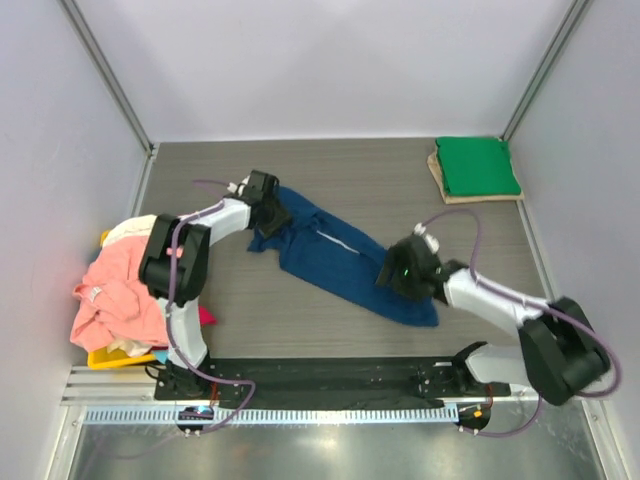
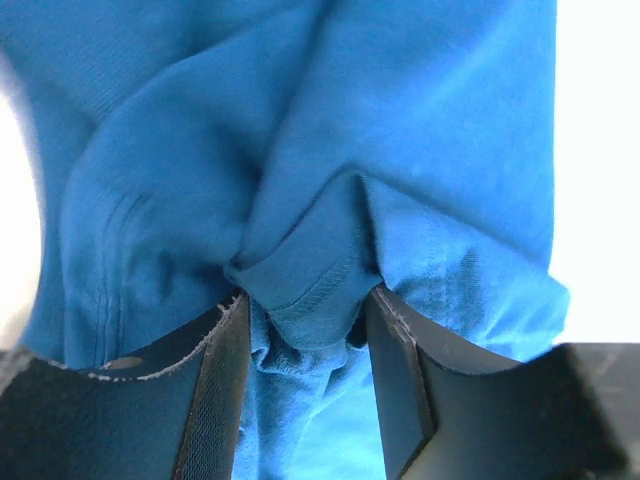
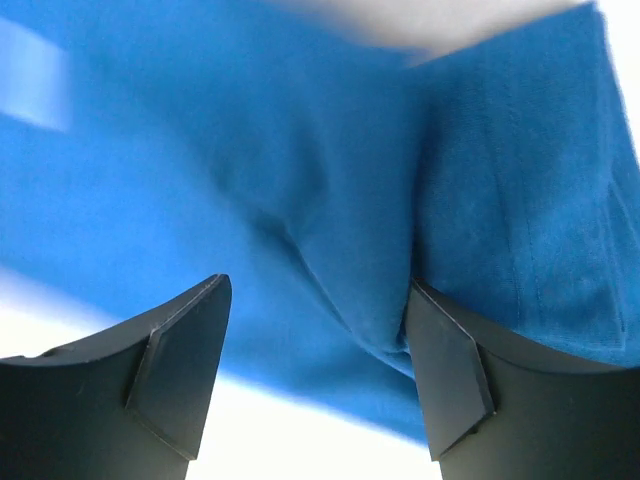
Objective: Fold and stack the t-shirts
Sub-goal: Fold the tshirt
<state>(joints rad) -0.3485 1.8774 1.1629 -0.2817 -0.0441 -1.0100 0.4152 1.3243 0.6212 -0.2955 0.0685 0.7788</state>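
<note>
tan board [image 1: 438, 172], yellow bin [image 1: 110, 356]

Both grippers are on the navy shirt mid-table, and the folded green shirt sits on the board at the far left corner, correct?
Not quite. The folded green shirt sits on the tan board at the far right corner, as the top external view shows. The left gripper and right gripper are both on the navy shirt.

A navy blue cloth t-shirt [image 1: 335, 258] is lying stretched diagonally across the middle of the grey wood-grain table [image 1: 380, 180], running from far left toward near right. The left gripper [image 1: 268, 212] is sitting at its far-left end, the right gripper [image 1: 403, 272] at its near-right end. A folded green t-shirt [image 1: 477, 165] is resting on a flat tan board [image 1: 440, 180] in the far right corner. A heap of salmon pink and cream-white t-shirts [image 1: 115, 290] is lying at the left edge, beside the left arm.
</note>
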